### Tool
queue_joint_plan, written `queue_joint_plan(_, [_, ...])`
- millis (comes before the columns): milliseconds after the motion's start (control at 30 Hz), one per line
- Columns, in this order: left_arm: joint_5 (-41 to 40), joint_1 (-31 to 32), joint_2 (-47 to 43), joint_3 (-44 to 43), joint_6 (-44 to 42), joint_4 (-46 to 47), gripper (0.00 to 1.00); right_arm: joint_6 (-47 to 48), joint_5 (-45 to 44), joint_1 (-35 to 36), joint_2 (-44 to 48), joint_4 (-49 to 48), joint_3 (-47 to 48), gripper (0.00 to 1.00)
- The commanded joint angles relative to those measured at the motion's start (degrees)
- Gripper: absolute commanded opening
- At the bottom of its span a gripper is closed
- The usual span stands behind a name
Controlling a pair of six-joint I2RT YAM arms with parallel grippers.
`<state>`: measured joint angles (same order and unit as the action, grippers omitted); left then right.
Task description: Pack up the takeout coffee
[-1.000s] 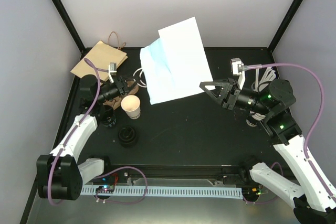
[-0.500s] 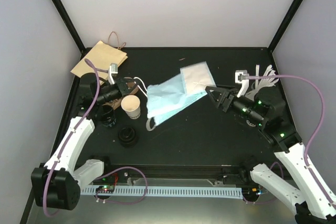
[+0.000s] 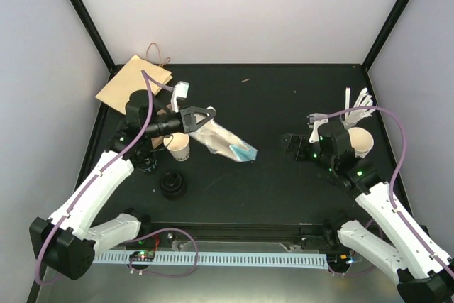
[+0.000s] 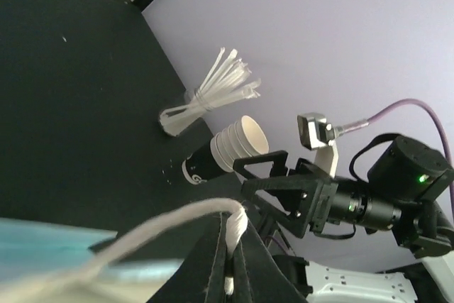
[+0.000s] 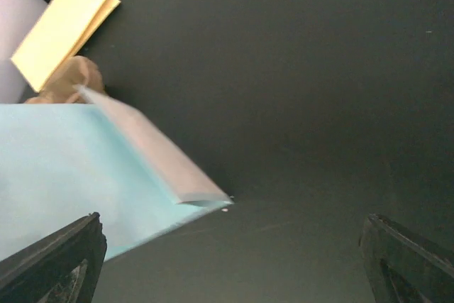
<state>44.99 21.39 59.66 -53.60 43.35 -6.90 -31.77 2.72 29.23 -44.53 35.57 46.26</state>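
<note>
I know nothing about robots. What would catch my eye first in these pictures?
A pale blue paper bag, left of the table's centre, is held by its white string handle in the shut left gripper. Facing it on the right, the right gripper stands wide open and empty, with a stack of white cups beside its arm.

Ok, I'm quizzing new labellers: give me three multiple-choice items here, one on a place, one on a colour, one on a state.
1. Brown paper bags lie: A back-left corner; B front right; C centre.
2. Bag held by the left claw: A red; B light blue; C black.
3. Right claw: A open, empty; B shut on a cup; C shut on the bag.
Key: A, they sit by the far left wall; B, its face shows pale blue; A, jaws spread with nothing between.
</note>
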Motion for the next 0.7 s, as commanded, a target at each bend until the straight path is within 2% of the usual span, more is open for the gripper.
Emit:
queue_joint_plan(0, [-2.6, 0.4, 0.4, -5.3, -1.9, -2.5, 0.02, 2.9, -7.7, 0.1, 0.3, 4.0, 0.4, 1.0])
queue_joint_plan(300, [0.5, 1.0, 1.3, -12.0, -0.5, -5.2, 0.02, 8.4, -1.6, 0.1, 1.6, 1.7, -1.6, 1.0])
queue_joint_plan(667, [5.4, 1.3, 1.2, -15.8, -8.0, -9.1, 0.02, 11.5, 13.7, 0.2, -8.9, -0.8, 1.6, 0.97])
